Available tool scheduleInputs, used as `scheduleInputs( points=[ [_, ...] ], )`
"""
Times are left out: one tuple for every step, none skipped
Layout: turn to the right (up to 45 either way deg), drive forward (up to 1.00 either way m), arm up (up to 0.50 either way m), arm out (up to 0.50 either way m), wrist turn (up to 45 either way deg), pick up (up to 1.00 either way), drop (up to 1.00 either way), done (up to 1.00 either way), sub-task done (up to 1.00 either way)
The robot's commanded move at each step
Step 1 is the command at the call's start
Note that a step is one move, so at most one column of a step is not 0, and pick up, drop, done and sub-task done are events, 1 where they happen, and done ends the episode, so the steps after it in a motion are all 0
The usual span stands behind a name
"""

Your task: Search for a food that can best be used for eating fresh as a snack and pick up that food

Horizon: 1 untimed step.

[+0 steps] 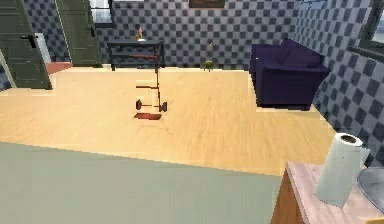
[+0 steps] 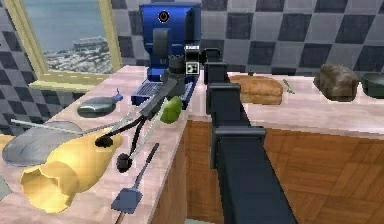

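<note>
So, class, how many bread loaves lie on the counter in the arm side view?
2: a light brown loaf just right of the arm, and a darker loaf farther toward the view's right. A cut-off object at the right edge is a dark bowl or pan.

The walls carry a blue-and-grey check. The floor is pale honey wood, the sofa deep navy, and the paper towel roll white. The tabletop is mottled pink, the coffee machine bright blue, the fruit yellow-green, and the bread loaf brown.
</note>
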Motion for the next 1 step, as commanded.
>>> scheduleInputs(
  points=[
    [0.0,0.00,0.00,0.00,45.0,0.00,0.00,0.00,0.00]
  ],
)
